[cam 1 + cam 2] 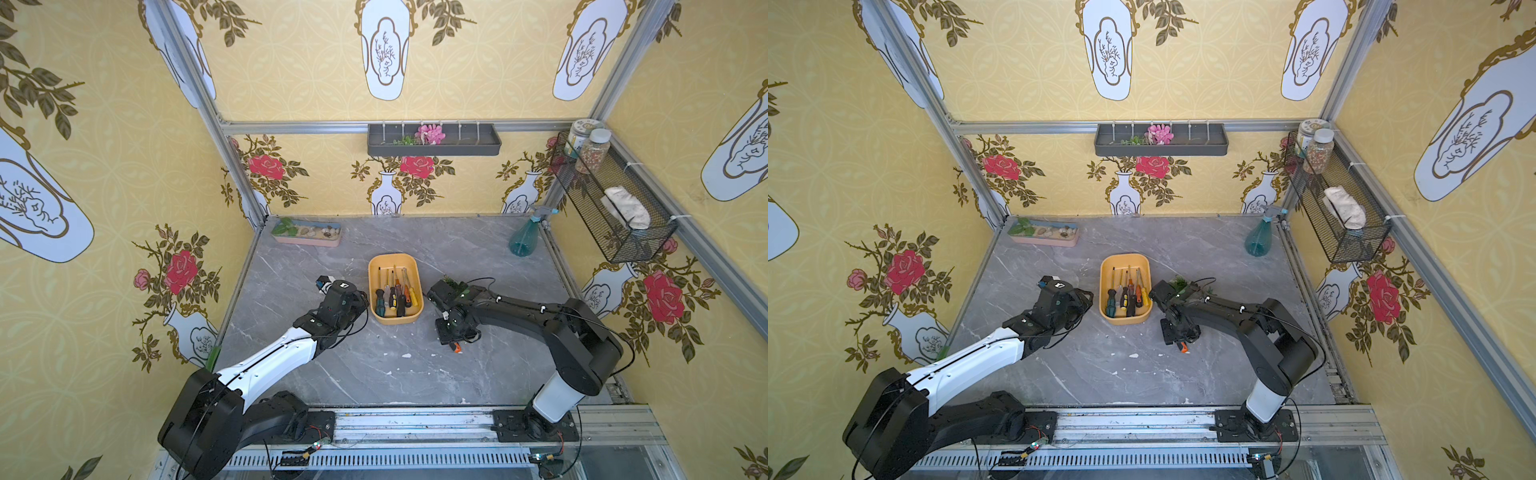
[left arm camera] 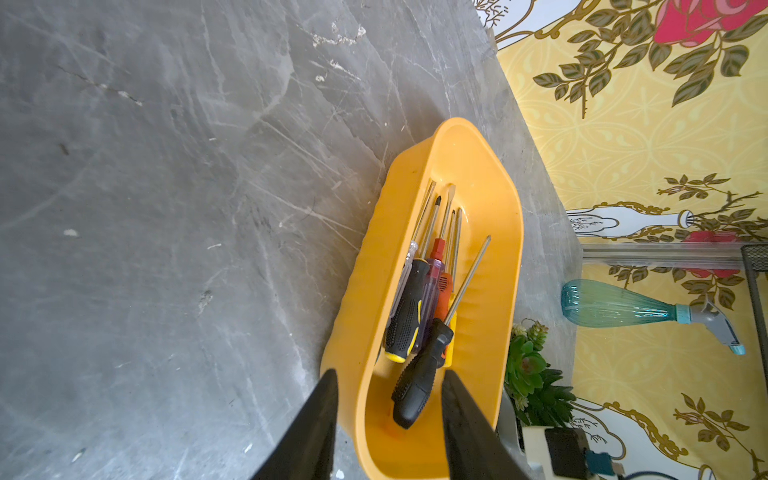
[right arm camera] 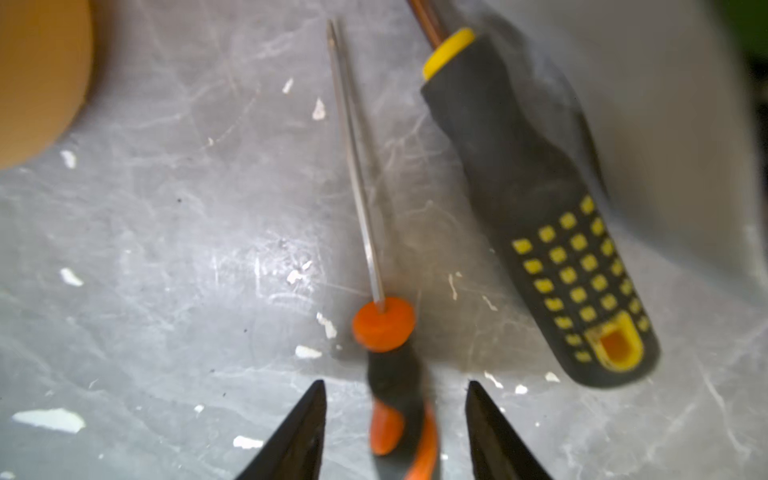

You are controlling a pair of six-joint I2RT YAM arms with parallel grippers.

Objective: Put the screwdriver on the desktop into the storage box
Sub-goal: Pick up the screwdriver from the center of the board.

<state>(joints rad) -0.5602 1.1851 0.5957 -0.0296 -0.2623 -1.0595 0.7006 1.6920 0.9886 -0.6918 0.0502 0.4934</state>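
closure should be slow and centred: right gripper stands spread astride the handle of the orange-and-black screwdriver, which lies on the desktop by the storage box's near right corner, gaps either side. left gripper, spread and empty, hovers left of the box. only the right wrist view shows a black-yellow screwdriver alongside.

Walled in yellow rose-and-vase wallpaper on aluminium rails; hung with a grey shelf and black mesh basket.
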